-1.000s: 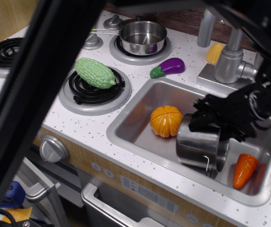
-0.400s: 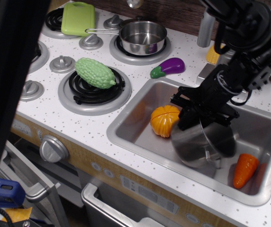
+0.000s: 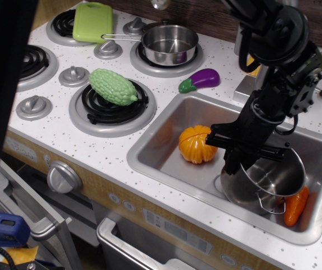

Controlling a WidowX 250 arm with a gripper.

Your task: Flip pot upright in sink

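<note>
The steel pot [image 3: 265, 184] is in the sink [image 3: 162, 147] at its right half, tipped well over with its mouth facing up and to the right, with a wire loop handle hanging at its front. My black gripper [image 3: 235, 156] comes down from above and is shut on the pot's left rim. The arm hides the rear left part of the rim. The pot's base appears to rest on or just above the sink floor; I cannot tell which.
An orange pumpkin [image 3: 196, 144] lies in the sink just left of the gripper. An orange carrot [image 3: 296, 207] lies against the pot's right side. An eggplant [image 3: 200, 80], a long-handled pan [image 3: 169, 44], a green gourd [image 3: 113, 87] and a green board [image 3: 92, 21] are on the stove top.
The pot has gone from lying on its side to tipped with its mouth facing up and to the right, and has shifted right towards the carrot. The gripper has turned and moved with it.
</note>
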